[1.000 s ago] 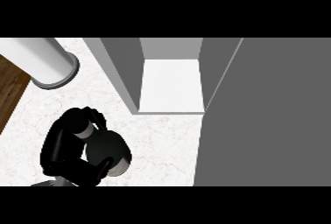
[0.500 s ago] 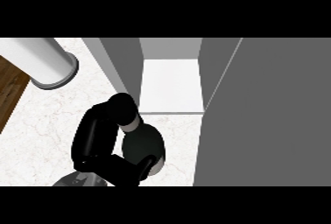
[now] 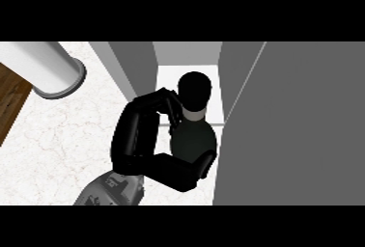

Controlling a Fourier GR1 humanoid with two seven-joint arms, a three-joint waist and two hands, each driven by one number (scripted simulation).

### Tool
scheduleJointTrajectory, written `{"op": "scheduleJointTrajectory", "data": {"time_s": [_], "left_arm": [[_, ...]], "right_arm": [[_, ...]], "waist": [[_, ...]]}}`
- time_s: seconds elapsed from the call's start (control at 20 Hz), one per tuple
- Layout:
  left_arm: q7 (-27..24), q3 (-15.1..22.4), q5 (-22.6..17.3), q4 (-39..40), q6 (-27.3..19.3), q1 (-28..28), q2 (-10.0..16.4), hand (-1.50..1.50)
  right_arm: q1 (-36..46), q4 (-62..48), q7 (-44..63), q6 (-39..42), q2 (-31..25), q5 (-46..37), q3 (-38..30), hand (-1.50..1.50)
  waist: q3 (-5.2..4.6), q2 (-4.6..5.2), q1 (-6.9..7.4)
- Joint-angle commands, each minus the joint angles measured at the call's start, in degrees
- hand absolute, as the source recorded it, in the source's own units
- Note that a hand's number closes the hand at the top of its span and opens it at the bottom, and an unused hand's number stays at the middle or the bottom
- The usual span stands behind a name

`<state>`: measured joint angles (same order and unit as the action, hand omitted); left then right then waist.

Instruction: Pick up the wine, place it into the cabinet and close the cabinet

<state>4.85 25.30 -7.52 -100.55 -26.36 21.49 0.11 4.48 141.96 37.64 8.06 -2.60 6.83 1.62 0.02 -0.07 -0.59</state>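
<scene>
The wine bottle (image 3: 194,141) is dark with a white band under its black cap. My left hand (image 3: 135,137) is shut on it, fingers curled round the neck from the left and the thumb under the body. The bottle's cap is over the white floor of the open cabinet (image 3: 187,72), and its body is still at the cabinet's front edge. The open cabinet door (image 3: 299,125) is the big grey panel just right of the bottle. My right hand is not visible.
A white cylinder (image 3: 50,67) with a grey rim stands at the upper left. The marble counter (image 3: 57,144) spreads left of my hand, with a strip of brown wood (image 3: 10,96) beyond its left edge. The cabinet's grey left wall (image 3: 132,62) stands close to my fingers.
My left hand has carried the bottle up and to the right, from the counter's lower left to the cabinet's opening.
</scene>
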Motion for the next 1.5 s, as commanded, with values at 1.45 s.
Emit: {"op": "scheduleJointTrajectory", "data": {"time_s": [1.45], "left_arm": [[-20.12, 1.14, -9.13, 28.81, -8.88, 8.92, -0.06, 1.50]], "right_arm": [[-2.63, 5.24, -0.69, 0.22, 1.20, 0.99, 2.36, -1.50]], "waist": [[-0.02, 0.06, 0.08]]}}
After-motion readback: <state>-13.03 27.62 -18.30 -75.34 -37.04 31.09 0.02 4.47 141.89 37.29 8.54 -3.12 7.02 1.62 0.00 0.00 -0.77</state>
